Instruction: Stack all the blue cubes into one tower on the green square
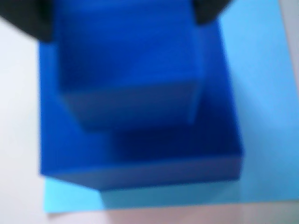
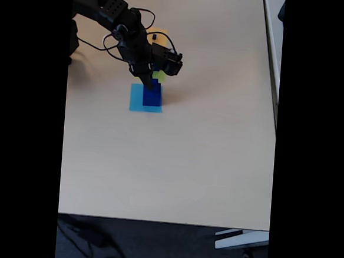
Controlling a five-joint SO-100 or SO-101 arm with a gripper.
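stack so far: a smaller blue cube (image 1: 126,65) is seen sitting on, or just above, the large blue cube (image 1: 140,154) in the wrist view, roughly centred on it from left to right.

where it's parked: the large cube is resting on the light-blue square (image 2: 137,98), not on the green square (image 2: 159,76), which is only glimpsed just behind the large cube in the fixed view.

end effector (image 1: 124,18): closed around the smaller cube by the look of the dark fingers at its top corners; actual contact can't be confirmed through the blur.

doing it well: if it's being set down, the smaller cube is probably best kept near the large cube's middle before being let go, lowered flat, and released gently.

catch: the tower would still need to be moved over to the green square.

tabletop (image 2: 176,159): otherwise bare around the large cube.
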